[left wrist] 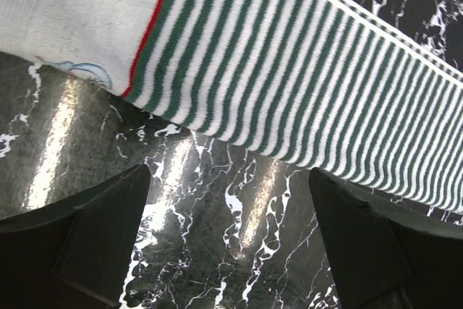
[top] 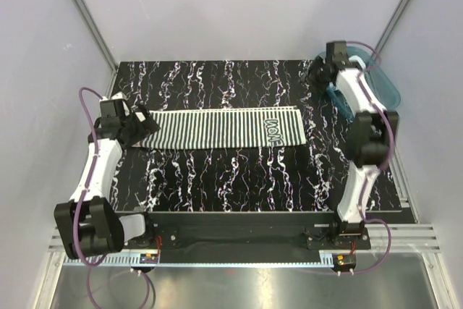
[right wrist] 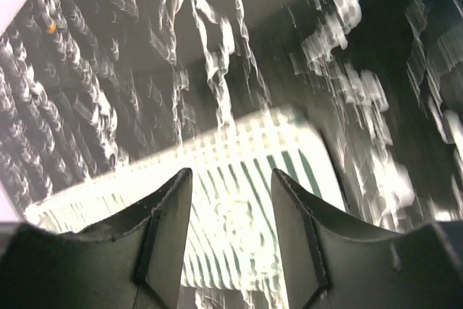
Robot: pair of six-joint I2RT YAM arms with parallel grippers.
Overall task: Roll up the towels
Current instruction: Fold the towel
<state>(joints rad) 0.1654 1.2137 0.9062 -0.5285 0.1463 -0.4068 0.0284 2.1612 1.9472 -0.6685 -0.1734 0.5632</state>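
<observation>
Left pincer (left wrist: pixel 230 179) spread wide, empty, at left end of green-and-white striped cloth towel (top: pixel 217 128), flat mid-frame on black marbled tabletop (top: pixel 239 179). Right pincer (right wrist: pixel 231 179) apart, empty, upper right. Rolling of this towel not yet begun.

Open black marbled tabletop (top: pixel 239 179) flanks both long sides of the flat green-and-white striped towel (top: pixel 221 128). A translucent teal plastic tub (top: pixel 387 85) stands beyond its right end.

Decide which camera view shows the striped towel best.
The top external view: the whole striped towel lies flat, printed band near its right end. The left wrist view shows only one end with a red line; the right wrist, a blurred end.
</observation>
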